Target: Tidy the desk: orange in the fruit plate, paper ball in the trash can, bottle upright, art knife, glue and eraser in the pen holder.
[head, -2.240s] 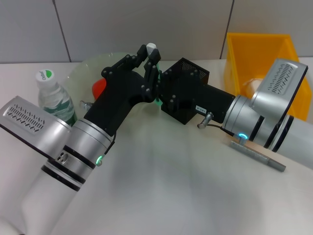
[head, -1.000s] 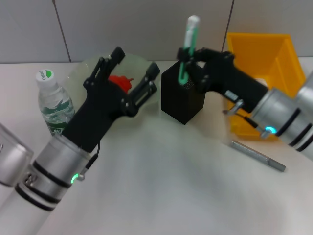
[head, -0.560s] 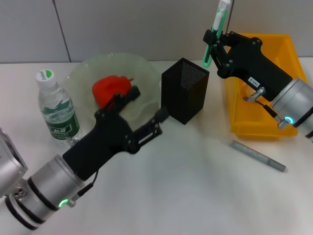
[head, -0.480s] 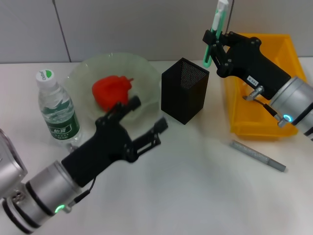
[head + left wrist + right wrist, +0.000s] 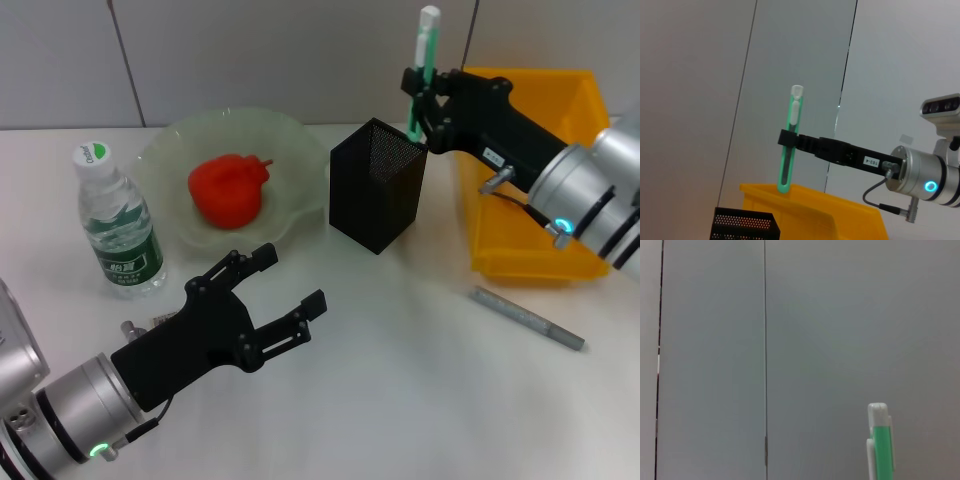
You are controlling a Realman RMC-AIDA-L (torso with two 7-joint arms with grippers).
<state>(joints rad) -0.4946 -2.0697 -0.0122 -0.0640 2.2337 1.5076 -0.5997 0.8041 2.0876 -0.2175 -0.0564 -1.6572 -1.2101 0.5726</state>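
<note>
My right gripper (image 5: 418,92) is shut on the mint-green and white art knife (image 5: 425,55) and holds it upright above the far right edge of the black mesh pen holder (image 5: 378,190). The knife also shows in the left wrist view (image 5: 791,140) and the right wrist view (image 5: 879,440). My left gripper (image 5: 293,276) is open and empty above the desk (image 5: 400,380) at the front left. The orange (image 5: 228,188) lies in the pale-green fruit plate (image 5: 300,160). The bottle (image 5: 118,232) stands upright at the left. The paper ball is hidden.
The yellow trash can (image 5: 530,230) stands at the right behind my right arm, next to the pen holder. A thin grey metal rod (image 5: 528,318) lies on the desk in front of it.
My left gripper passed the knife to the right one and has drawn back from the plate to the front left, open. My right gripper has shifted the knife left toward the pen holder.
</note>
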